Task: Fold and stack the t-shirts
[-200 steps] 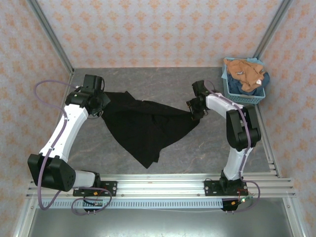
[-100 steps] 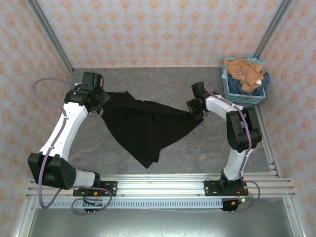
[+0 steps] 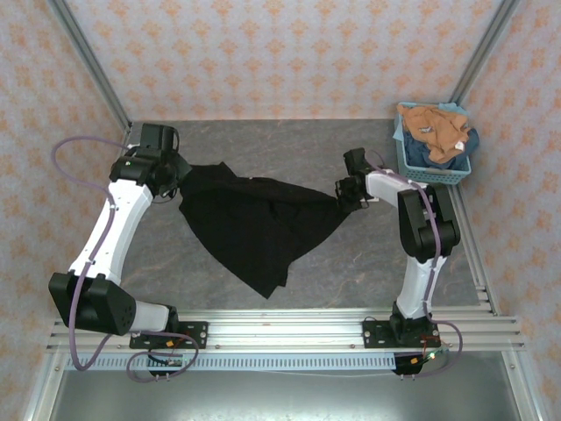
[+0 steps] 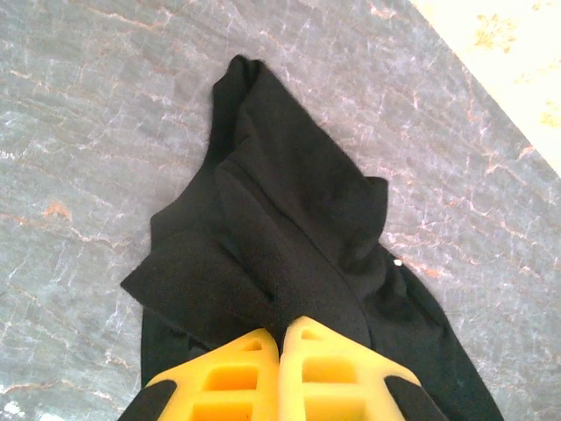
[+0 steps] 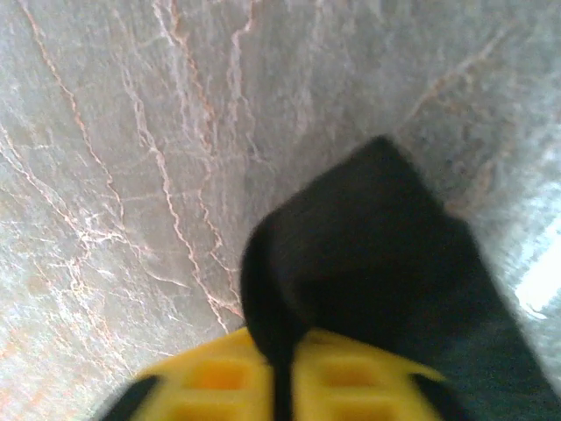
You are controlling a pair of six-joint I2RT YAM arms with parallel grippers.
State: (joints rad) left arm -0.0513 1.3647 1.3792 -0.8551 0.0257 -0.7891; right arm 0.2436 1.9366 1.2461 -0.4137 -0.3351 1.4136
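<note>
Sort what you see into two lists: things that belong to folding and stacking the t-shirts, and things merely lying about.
Belongs to the job: black t-shirt, orange-tan t-shirt, dark blue t-shirt.
Just there: light blue basket, marbled table.

The worktop (image 3: 263, 140) is grey stone-look with pale and rusty veins, seen close in both wrist views (image 4: 88, 88) (image 5: 105, 132). A light blue mesh basket (image 3: 436, 172) sits at its far right corner, just beside the right wall. Peach patterned walls (image 3: 263, 53) enclose three sides, with metal posts (image 3: 90, 61) at the corners. Aluminium rails (image 3: 289, 324) run along the near edge.
</note>
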